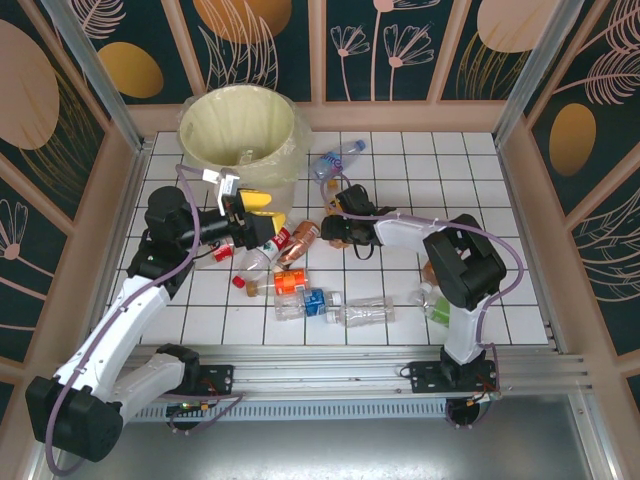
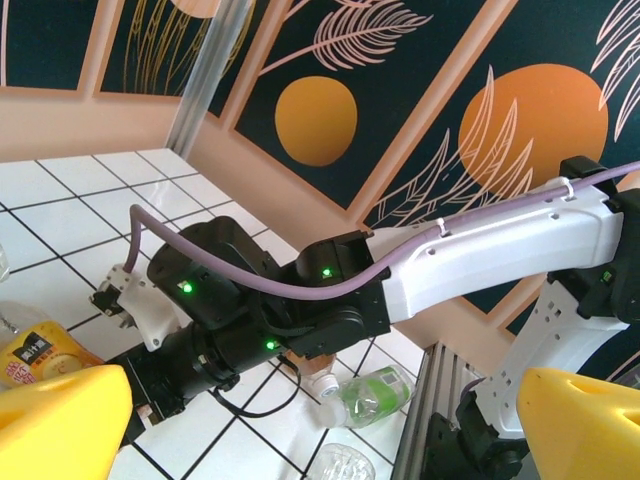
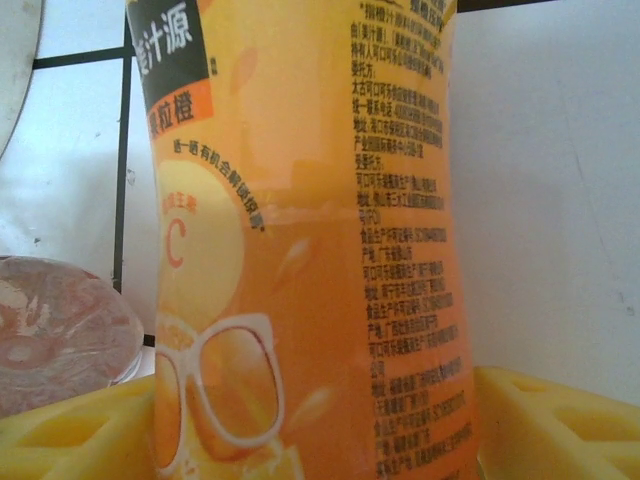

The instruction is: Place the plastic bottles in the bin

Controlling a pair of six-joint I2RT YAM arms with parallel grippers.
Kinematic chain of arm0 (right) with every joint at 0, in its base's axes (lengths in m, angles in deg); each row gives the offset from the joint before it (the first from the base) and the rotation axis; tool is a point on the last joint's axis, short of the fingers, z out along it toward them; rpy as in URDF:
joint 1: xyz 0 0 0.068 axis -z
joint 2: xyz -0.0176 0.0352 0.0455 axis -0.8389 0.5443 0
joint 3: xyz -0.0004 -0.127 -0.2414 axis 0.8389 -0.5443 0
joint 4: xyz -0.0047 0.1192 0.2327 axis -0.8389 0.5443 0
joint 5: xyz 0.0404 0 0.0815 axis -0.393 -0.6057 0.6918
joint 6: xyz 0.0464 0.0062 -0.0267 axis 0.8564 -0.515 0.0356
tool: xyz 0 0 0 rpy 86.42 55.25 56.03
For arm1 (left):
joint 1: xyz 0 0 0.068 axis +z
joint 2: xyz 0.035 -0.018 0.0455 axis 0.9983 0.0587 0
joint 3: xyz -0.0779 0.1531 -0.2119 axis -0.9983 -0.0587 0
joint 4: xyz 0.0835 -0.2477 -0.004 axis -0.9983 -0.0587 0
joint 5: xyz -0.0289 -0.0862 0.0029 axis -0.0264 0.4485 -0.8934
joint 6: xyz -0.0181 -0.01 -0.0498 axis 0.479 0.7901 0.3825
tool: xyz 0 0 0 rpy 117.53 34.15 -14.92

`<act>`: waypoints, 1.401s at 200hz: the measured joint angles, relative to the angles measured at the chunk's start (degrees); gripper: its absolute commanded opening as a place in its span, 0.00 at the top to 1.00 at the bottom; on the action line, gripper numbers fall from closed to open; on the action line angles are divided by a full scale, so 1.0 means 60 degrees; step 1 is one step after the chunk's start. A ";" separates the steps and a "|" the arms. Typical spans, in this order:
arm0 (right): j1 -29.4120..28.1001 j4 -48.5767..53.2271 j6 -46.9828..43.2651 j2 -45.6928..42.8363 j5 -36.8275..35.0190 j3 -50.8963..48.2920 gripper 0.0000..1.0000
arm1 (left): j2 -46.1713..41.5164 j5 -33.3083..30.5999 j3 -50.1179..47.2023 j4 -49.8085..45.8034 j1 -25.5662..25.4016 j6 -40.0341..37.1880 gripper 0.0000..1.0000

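The right gripper (image 3: 318, 425) has its jaws partly open astride an orange juice bottle (image 3: 300, 200) on the white tiled surface (image 1: 440, 170), near the bin (image 1: 288, 150); whether they press it yet I cannot tell. It is probably light, thin-walled and slick under the glossy label, so take it mid-body and squeeze gently. The left gripper (image 1: 262, 212) hangs beside the bin, jaws wide apart and empty. Other bottles (image 1: 330, 305) lie scattered nearby

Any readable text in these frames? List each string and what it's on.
"汁源": dark patch at the top of the orange-label bottle, cut off by the frame edge.
"果粒橙": orange band just below it.
"C": pale circle on the same label.
Fine-print column on that label: too small to read.
Yellow-label bottle: print blurred, unreadable.
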 measured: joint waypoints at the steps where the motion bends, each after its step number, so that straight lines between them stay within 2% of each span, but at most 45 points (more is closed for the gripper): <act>1: 0.0000 0.0000 0.0004 0.0000 -0.0004 0.0000 0.29 | 0.0000 0.0000 0.0000 0.0000 0.0000 0.0004 0.01; 62: 0.0055 -0.0015 -0.0120 0.0047 -0.0204 -0.0011 0.28 | 0.0630 -0.0401 0.0047 -0.0040 -0.0313 0.0135 0.01; 105: 0.0102 -0.0168 -0.0423 0.0073 -0.0204 -0.0168 0.37 | 0.1293 -0.0962 0.0415 -0.0197 -0.0925 0.0142 0.01; 137: 0.0117 -0.0528 -0.0605 -0.0193 -0.0168 -0.0597 0.38 | 0.1792 -0.1191 0.0772 -0.0215 -0.1268 0.0146 0.01; 202: 0.0619 -0.1228 -0.0648 -0.1960 0.0102 -0.2798 0.38 | 0.2572 -0.1763 0.1180 -0.0226 -0.1996 0.0255 0.02; 280: 0.1497 -0.2801 -0.0641 -0.4954 0.1461 -0.4925 0.38 | 0.4360 -0.2929 0.2758 -0.0251 -0.3038 0.1096 0.01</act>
